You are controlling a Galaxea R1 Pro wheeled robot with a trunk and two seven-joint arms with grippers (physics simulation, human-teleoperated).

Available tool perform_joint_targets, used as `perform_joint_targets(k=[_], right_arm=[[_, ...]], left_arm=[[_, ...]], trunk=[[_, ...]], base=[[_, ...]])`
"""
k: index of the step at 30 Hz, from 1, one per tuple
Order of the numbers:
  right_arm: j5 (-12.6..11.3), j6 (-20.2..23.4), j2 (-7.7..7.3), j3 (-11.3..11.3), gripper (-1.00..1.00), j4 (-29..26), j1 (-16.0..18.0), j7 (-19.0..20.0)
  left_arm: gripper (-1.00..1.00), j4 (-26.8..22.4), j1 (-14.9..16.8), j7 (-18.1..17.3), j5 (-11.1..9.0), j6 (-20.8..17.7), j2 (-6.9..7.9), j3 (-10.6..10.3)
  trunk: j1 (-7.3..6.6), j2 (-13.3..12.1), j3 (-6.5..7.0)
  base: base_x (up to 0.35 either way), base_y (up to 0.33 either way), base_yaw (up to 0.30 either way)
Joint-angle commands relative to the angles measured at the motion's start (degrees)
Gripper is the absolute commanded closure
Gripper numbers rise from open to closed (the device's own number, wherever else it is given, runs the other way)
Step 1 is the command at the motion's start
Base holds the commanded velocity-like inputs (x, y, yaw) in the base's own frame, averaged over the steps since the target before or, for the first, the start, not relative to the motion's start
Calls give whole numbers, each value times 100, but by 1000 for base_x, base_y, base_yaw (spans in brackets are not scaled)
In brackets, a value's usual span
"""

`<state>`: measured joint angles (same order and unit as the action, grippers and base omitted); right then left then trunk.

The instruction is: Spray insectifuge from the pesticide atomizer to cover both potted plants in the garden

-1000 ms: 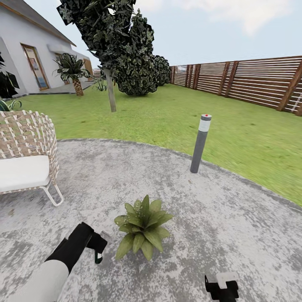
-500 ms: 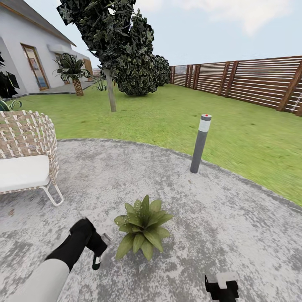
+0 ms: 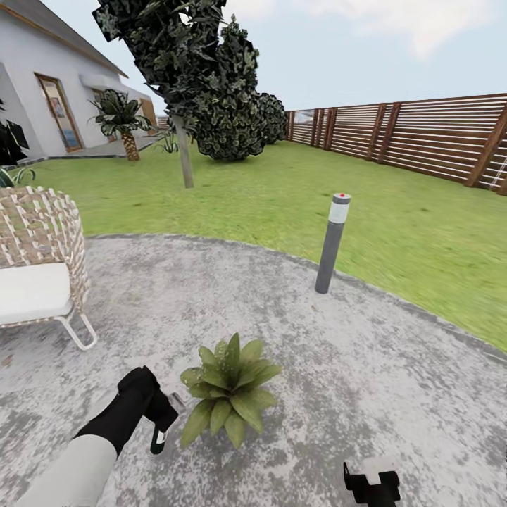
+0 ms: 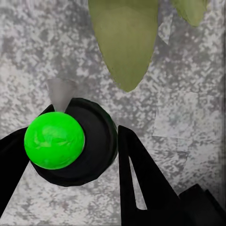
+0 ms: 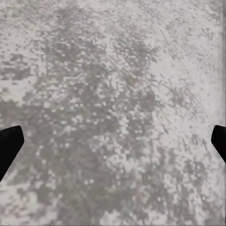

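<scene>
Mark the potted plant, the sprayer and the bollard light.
potted plant (image 3: 227, 391): head view, centre of the leaves.
sprayer (image 4: 75, 141): left wrist view, dark bottle between the fingers.
bollard light (image 3: 330, 246): head view, grey post.

Bare patio (image 3: 394, 394) lies open right of the potted plant (image 3: 227, 391). My left gripper (image 3: 160, 429) sits just beside its leaves. Bollard light (image 3: 331, 243) and wicker chair (image 3: 39, 264) stand well apart.

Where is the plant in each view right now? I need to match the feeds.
Head view: the plant sits low and centre on the patio, just beside the left gripper.
Left wrist view: broad leaves of the plant reach in from the edge, beyond the atomizer.
Right wrist view: not in it.
Shared landmark: the speckled grey patio.
</scene>
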<state>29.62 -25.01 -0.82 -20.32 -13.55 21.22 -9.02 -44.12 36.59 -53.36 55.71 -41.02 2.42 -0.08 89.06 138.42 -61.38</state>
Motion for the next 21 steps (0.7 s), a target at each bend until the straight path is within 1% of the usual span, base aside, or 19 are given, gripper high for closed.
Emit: perform_joint_targets(k=[1, 7, 12, 16, 21], right_arm=[[61, -21, 2, -33, -100, 10, 5, -21], [61, -21, 3, -33, -100, 10, 5, -21], [61, -21, 3, -33, -100, 10, 5, -21], [54, -21, 3, -33, -100, 10, 5, -21], [52, -21, 3, -33, -100, 10, 5, -21]], left_arm=[[100, -9, 4, -43, 36, -29, 4, -1], [100, -10, 19, -43, 39, -36, 10, -1], [100, -11, 24, -43, 45, -37, 1, -1], [100, -10, 19, -43, 45, -37, -16, -1], [100, -9, 3, -43, 45, -35, -43, 14]], trunk=[[-1, 2, -5], [-1, 2, -5], [-1, 2, 2], [-1, 2, 3], [-1, 2, 3]], base=[[-65, -256, 168], [-200, -204, 254], [-52, -36, 261], [46, -63, 49], [143, -213, 17]])
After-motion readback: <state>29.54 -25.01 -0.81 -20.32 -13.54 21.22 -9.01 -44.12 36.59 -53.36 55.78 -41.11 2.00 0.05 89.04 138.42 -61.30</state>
